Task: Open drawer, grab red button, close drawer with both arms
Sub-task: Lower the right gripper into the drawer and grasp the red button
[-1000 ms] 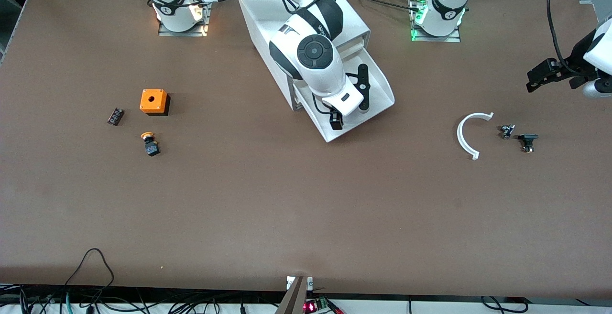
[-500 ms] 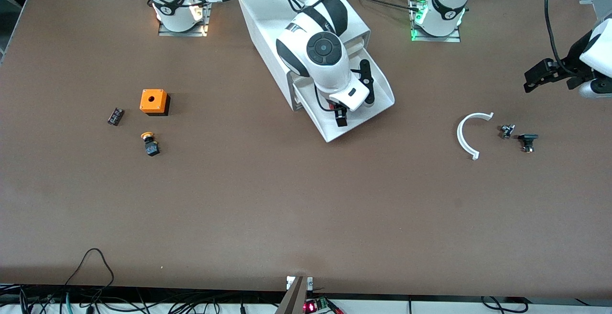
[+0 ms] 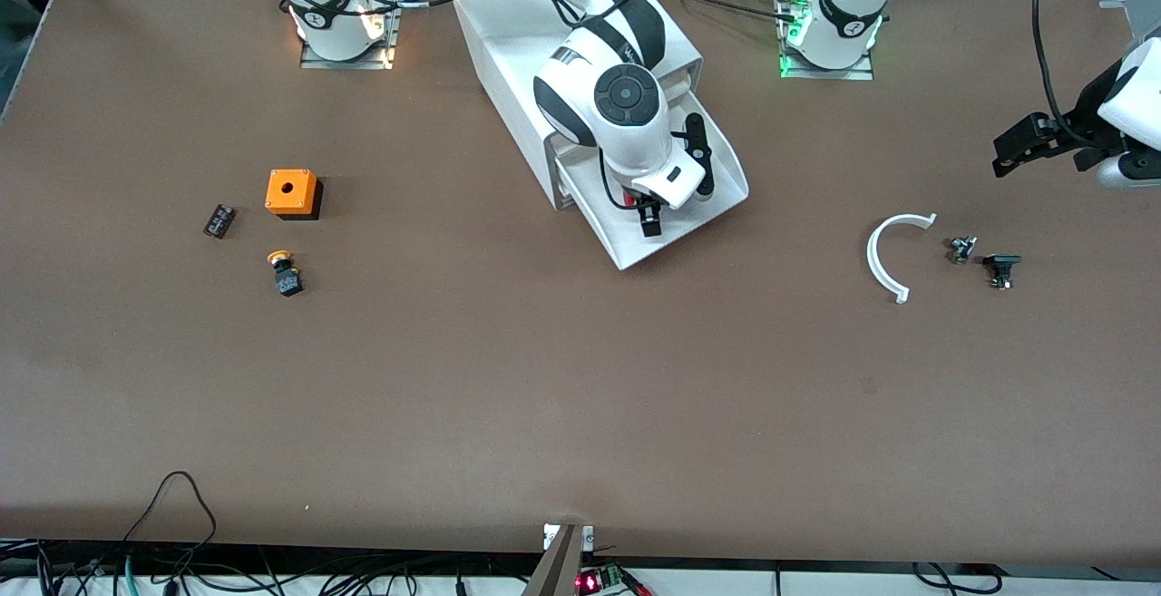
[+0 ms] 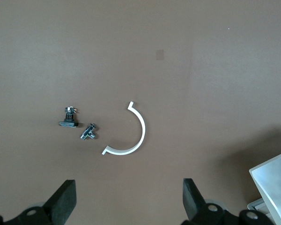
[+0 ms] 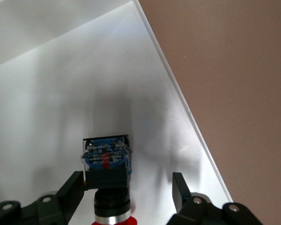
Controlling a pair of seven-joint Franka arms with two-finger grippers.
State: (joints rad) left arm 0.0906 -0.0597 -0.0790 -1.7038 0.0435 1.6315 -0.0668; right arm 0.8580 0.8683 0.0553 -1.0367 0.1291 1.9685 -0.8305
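High front overview, two downward wrist close-ups

table: brown top [image 3: 508, 378], matte, carrying everything below
cabinet: white box [image 3: 535, 52] at about 12 o'clock, its open drawer [image 3: 717, 201] pulled out toward the front camera
orange box: [image 3: 291, 193] at about 9 o'clock, with a hole on top
black block: [image 3: 219, 220] small, just beside the orange box
yellow-capped button: [image 3: 285, 273] nearer the camera than the orange box
white arc: [image 3: 884, 256] at about 3 o'clock
small black parts: two, [image 3: 961, 249] and [image 3: 1000, 268], beside the arc
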